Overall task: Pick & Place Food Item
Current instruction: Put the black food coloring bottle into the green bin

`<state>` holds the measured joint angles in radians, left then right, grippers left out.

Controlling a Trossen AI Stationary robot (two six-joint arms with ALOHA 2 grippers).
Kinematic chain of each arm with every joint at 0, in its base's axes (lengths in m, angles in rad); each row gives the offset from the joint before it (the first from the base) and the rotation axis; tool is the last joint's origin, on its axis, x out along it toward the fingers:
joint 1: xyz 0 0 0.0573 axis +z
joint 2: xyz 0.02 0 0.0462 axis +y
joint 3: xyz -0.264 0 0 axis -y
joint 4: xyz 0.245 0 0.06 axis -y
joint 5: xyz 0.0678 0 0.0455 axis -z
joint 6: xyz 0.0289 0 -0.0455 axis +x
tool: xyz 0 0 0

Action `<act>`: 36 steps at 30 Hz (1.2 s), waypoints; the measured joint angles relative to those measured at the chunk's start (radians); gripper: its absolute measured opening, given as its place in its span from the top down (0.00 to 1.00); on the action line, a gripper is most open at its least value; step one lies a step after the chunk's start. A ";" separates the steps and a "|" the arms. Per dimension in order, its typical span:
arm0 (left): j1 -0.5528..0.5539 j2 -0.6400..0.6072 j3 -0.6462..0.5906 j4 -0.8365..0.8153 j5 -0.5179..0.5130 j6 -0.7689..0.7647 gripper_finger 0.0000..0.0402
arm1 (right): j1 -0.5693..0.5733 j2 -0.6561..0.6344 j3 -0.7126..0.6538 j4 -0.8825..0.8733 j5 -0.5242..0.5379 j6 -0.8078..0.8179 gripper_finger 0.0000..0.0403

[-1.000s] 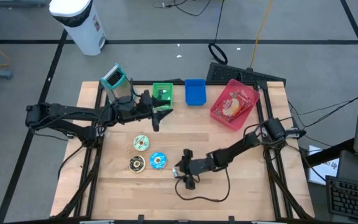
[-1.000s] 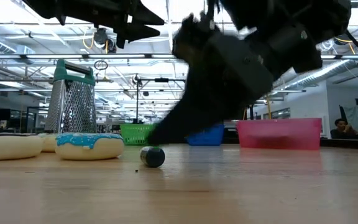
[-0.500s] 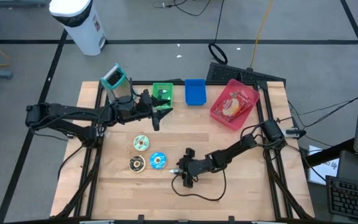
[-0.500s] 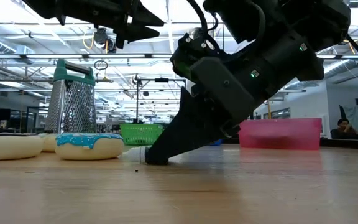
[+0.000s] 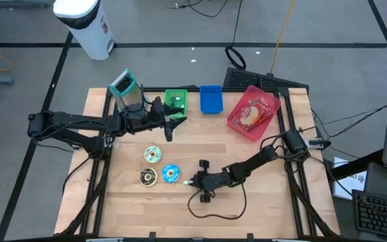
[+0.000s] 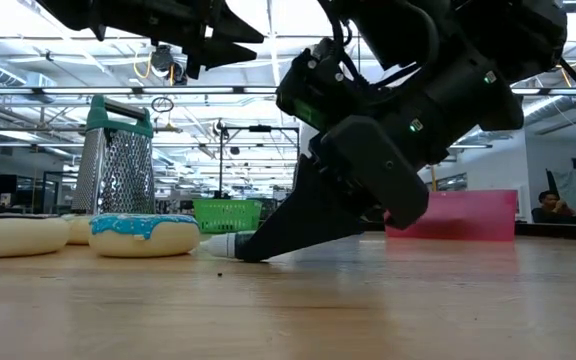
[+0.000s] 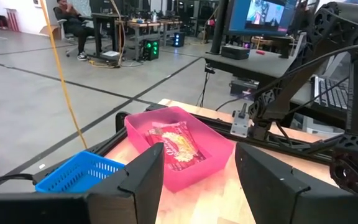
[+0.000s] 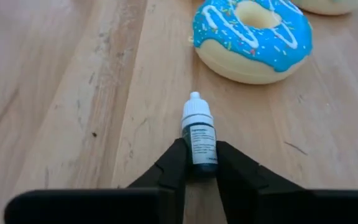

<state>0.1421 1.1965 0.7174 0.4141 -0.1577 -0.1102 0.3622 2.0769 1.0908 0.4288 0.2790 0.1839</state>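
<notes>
A small dropper bottle (image 8: pixel 199 140), dark-bodied with a white cap, lies on its side on the wooden table (image 5: pixel 247 208), just right of a blue-iced donut (image 5: pixel 170 174). My right gripper (image 8: pixel 199 171) is down at the table, shut on the bottle. A white-and-green donut (image 5: pixel 153 154) and a chocolate donut (image 5: pixel 148 177) lie flat beside the blue one. My left gripper (image 7: pixel 197 174) hangs open above the table near the green basket (image 5: pixel 176 101), with nothing between its fingers. My right gripper pinches the bottle's dark body (image 8: pixel 200 155) near its base end, one finger on each side. The fingers (image 6: pixel 268 240) slant down from the table's right and lie along the bottle. The bottle rests on the table, its white cap (image 8: pixel 194 107) pointing away toward the blue donut.
At the table's far edge stand a metal grater (image 5: pixel 126 87), the green basket, a blue basket (image 5: pixel 210 99) and a pink bin (image 5: pixel 252 112) holding a food packet. A black cable (image 5: pixel 220 208) loops on the wood near the right gripper.
My right gripper has sunk onto the table beside the blue donut, and its fingers have shut around the small bottle, which still lies on the wood.
</notes>
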 joint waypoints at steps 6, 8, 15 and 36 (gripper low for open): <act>0.000 0.000 0.000 -0.022 0.143 -0.043 0.50 | 0.000 -0.046 -0.003 -0.024 0.005 -0.070 0.86; -0.002 0.000 0.000 -0.038 0.213 -0.038 0.50 | 0.000 -0.095 -0.003 -0.067 0.008 -0.088 0.85; -0.027 0.013 0.000 -0.132 0.224 -0.047 0.50 | 0.000 -0.292 -0.002 -0.403 0.225 -0.152 0.87; 0.196 0.309 0.000 0.370 0.416 -0.215 0.47 | -0.226 -0.756 -0.473 0.154 0.493 -0.618 0.86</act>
<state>0.3381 1.5051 0.7177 0.7842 0.2583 -0.3252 0.1361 1.3213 0.6177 0.5828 0.7717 -0.4346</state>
